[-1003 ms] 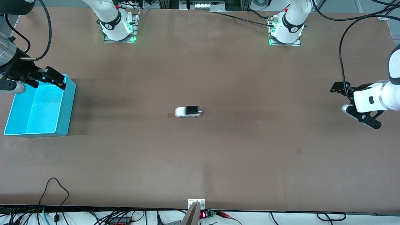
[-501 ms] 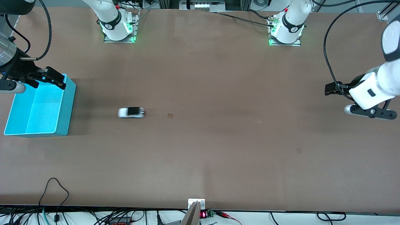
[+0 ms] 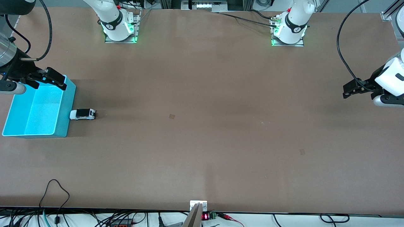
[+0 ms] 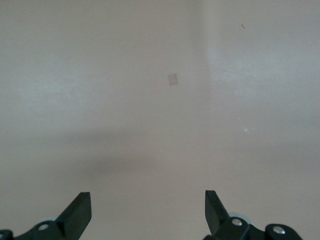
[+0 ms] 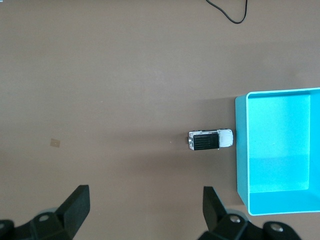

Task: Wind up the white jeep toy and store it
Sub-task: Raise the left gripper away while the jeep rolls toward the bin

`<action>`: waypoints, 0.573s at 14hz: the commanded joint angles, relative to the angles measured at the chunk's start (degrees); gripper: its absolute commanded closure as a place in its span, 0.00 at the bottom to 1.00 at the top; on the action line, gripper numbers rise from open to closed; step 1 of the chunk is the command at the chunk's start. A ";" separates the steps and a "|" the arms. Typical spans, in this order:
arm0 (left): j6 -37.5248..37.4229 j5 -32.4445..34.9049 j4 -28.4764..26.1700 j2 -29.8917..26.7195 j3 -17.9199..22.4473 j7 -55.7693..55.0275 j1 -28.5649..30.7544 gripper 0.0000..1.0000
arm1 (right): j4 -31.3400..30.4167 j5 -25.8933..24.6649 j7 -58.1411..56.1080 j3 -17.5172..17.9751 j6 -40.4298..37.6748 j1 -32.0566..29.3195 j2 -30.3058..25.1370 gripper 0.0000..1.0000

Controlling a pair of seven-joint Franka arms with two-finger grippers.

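Here the matte brown table (image 3: 202,142) carries a boxy cyan bin (image 3: 64,104) with smooth plastic walls, and the white jeep toy (image 3: 82,114), small and black-roofed, sits with its nose against the bin's outer wall. The right gripper (image 3: 52,78) hangs over the bin's rim with jaws spread wide and empty; the left gripper (image 3: 355,88), well apart from the bin at the table's left-arm end, is likewise wide and empty.

Right gripper (image 3: 50,78) held aloft at the right arm's end of the table, fingers spread wide, empty, left gripper (image 3: 353,89) raised at the left arm's end, fingers likewise apart, nothing held
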 commanded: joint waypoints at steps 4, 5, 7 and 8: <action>1.28 0.14 -4.76 -4.80 1.24 -3.92 -1.81 0.00 | 0.85 0.70 -0.13 0.24 -0.90 -0.22 0.23 0.00; 1.28 0.05 -4.94 -4.81 1.24 -3.75 -1.81 0.00 | 0.85 0.70 -0.13 0.24 -0.90 -0.22 0.15 0.00; 1.71 0.14 -6.16 -5.42 1.15 -4.01 -2.17 0.00 | 0.85 0.70 -0.21 0.24 -0.90 -0.31 0.15 0.00; 1.72 0.14 -6.61 -5.51 0.98 -3.93 -2.17 0.00 | 0.85 0.79 -0.56 0.24 -0.99 -0.48 0.14 0.00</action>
